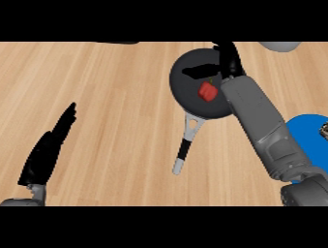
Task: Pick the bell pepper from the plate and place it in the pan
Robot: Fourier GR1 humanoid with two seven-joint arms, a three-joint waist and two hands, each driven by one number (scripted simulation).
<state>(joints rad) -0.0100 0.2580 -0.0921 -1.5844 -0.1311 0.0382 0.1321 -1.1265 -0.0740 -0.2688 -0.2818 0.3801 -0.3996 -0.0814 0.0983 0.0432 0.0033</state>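
- The red bell pepper (208,90) is seen lying inside the dark round pan (189,92), far right.
- The right hand (228,57) is held over the pan; its finger state cannot be told.
- The left hand (46,151) is shown near left, fingers straight and pressed together.
- The blue plate (310,140) is set at the right edge.

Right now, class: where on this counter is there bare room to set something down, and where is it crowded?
Bare wood lies between the left hand and the pan with its handle. Crowded: the right hand over the pan holding the bell pepper, and the blue plate.
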